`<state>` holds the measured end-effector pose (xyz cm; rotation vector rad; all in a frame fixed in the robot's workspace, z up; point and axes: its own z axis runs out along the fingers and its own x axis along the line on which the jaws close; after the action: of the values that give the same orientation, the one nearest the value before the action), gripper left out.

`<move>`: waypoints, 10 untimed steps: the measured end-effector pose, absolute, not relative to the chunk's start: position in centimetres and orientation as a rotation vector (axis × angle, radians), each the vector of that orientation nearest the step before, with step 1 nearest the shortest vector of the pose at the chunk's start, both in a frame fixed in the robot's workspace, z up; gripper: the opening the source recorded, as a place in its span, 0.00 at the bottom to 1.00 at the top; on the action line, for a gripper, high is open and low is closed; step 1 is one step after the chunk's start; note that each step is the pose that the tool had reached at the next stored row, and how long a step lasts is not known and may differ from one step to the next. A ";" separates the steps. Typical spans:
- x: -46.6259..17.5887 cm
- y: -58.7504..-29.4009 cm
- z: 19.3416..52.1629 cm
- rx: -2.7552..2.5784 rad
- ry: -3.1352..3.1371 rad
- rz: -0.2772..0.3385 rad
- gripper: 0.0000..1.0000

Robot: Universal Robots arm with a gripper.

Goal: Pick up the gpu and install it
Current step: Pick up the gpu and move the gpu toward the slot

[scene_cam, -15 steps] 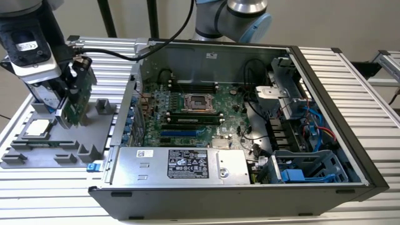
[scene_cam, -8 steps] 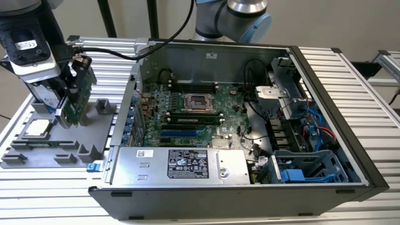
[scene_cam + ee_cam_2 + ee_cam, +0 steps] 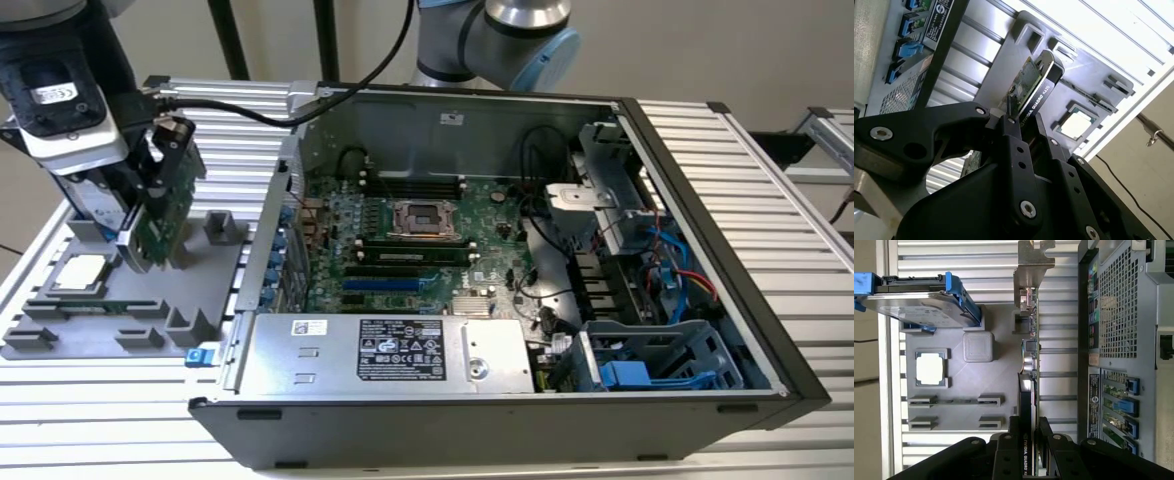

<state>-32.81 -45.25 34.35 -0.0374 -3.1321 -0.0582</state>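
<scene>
The gpu (image 3: 163,215) stands on edge, clamped between the fingers of the tool (image 3: 1029,440). It is over the grey parts tray (image 3: 114,300) on the table (image 3: 721,160), just outside the open computer case (image 3: 467,430). The tray holds a square processor chip (image 3: 83,272) and a hard drive (image 3: 919,297) with blue clips. A motherboard (image 3: 501,265) lies inside the case.

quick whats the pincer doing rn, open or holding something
Pincer: shut on the gpu, one jaw on each face of it.
</scene>
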 end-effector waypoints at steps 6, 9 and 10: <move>-32.8 -45.3 34.5 -0.038 -3.132 -0.058 0.00; -32.8 -45.3 34.5 -0.038 -3.132 -0.058 0.00; -32.8 -45.3 34.5 -0.038 -3.132 -0.058 0.00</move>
<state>-32.80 -45.25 34.53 -0.0379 -3.1322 -0.0583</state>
